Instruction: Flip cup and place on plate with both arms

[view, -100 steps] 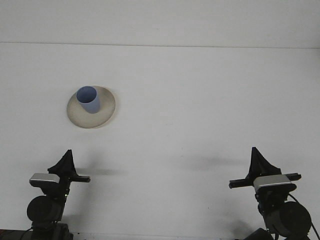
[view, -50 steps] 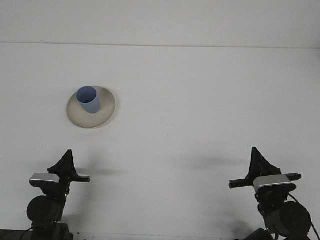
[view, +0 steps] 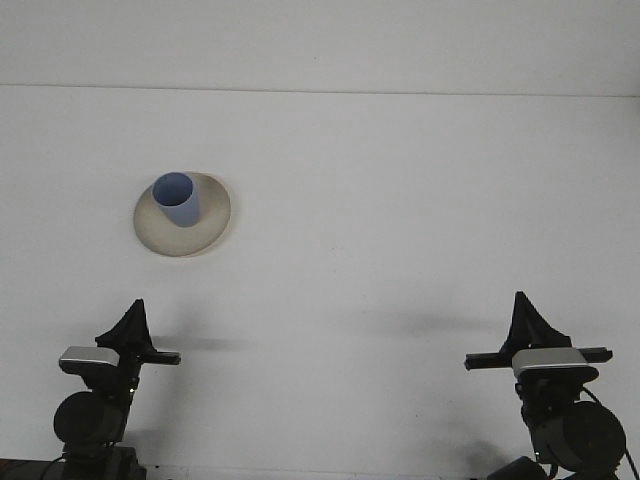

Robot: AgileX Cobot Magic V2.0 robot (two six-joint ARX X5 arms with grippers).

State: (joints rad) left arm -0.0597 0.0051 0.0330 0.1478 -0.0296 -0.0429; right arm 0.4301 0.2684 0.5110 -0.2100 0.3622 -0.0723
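A blue cup (view: 177, 199) is standing mouth-up on a plate (view: 212, 222) at the table's (view: 400, 220) far left, seemingly already placed. The left (view: 128, 322) hand is waiting near, the right hand is moving, grip unclear.

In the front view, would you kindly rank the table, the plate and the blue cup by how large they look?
1. table
2. plate
3. blue cup, which stands on the plate within its rim.
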